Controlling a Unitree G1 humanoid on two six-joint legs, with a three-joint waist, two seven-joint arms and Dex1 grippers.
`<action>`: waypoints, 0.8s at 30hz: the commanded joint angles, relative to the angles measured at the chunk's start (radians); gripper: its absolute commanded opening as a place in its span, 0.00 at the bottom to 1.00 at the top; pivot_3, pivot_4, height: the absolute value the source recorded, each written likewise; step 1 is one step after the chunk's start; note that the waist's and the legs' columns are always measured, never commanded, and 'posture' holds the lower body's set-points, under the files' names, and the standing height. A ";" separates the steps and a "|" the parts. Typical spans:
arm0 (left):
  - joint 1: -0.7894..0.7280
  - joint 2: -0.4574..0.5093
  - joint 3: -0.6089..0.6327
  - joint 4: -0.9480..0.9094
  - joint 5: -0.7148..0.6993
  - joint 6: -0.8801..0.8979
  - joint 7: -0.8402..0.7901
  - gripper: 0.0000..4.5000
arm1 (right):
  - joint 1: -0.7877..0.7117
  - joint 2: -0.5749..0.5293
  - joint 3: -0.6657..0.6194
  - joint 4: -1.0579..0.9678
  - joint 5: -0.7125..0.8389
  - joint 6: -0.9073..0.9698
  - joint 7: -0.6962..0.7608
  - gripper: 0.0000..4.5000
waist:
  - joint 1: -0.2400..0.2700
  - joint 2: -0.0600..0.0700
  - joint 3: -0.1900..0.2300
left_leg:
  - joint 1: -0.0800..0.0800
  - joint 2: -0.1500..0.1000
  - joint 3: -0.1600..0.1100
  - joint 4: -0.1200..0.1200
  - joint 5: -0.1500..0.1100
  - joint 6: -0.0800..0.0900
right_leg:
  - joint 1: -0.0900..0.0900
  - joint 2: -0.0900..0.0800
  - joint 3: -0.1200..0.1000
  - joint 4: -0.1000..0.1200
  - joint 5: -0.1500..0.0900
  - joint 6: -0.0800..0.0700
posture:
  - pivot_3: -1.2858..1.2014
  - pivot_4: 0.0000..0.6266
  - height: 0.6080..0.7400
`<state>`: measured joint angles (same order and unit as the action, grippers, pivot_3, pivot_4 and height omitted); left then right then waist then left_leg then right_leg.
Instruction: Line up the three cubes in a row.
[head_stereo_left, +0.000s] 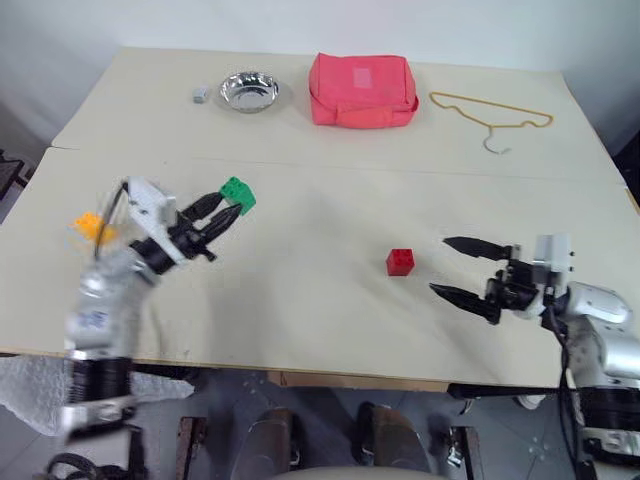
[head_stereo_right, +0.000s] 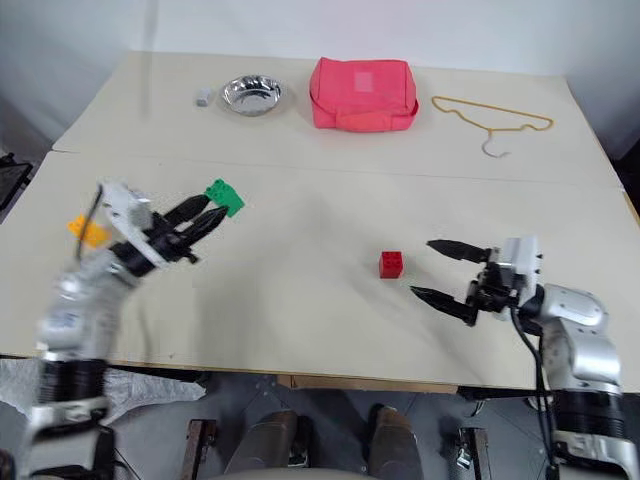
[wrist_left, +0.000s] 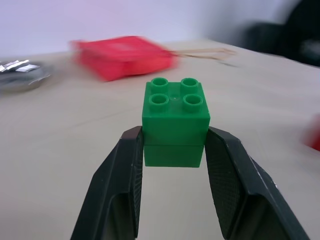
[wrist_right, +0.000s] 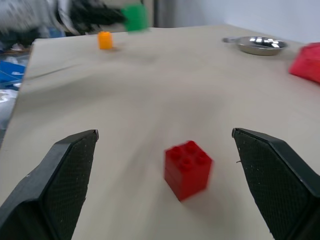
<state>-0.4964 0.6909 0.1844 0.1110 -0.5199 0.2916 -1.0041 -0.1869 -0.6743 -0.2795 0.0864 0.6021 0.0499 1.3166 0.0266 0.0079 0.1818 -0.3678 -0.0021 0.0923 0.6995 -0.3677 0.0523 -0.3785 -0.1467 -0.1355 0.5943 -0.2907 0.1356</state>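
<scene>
My left gripper is shut on the green cube and holds it above the table at the left; the left wrist view shows the green cube studs-up between both fingers. The orange-yellow cube rests on the table at the far left, partly behind my left arm. The red cube sits right of centre. My right gripper stands open just to the right of the red cube, fingers pointing toward it without touching; the red cube lies ahead of the wide jaws.
Along the far edge lie a small grey block, a steel bowl, a pink pouch and a yellow wire hanger. A seam crosses the table between the far part and the near part.
</scene>
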 joint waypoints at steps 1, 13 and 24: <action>-0.110 -0.026 -0.149 0.143 0.072 -0.144 -0.258 0.32 | 0.031 -0.024 -0.046 -0.026 0.001 -0.047 0.012 1.00 | 0.002 0.001 -0.001 | 0.001 -0.001 0.000 0.000 0.000 0.000 | 0.001 0.000 0.000 0.000 0.000 0.000 | 0.52 0.24 1.00; -0.376 -0.336 -0.325 0.726 0.280 -0.533 -0.404 0.32 | 0.090 -0.048 -0.059 -0.063 -0.011 -0.043 -0.021 1.00 | -0.023 -0.001 0.000 | -0.003 -0.001 0.002 -0.002 0.000 0.000 | -0.003 0.005 0.000 -0.003 0.001 0.002 | 0.52 0.24 1.00; -0.463 -0.373 -0.312 0.959 0.367 -0.676 -0.386 0.32 | 0.167 -0.029 -0.064 -0.137 -0.002 -0.042 -0.069 1.00 | -0.002 -0.001 0.001 | -0.004 -0.001 0.002 0.000 0.001 0.003 | -0.003 0.000 0.000 -0.002 0.002 0.004 | 0.52 0.24 1.00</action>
<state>-0.9351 0.3138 -0.1475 1.0608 -0.1619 -0.3635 -1.3933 -0.0244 -0.7024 -0.3214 -0.0167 0.5791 0.0096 1.2519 0.0245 0.0066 0.1827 -0.3714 -0.0028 0.0941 0.6997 -0.3667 0.0551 -0.3814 -0.1469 -0.1351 0.5927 -0.2885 0.1395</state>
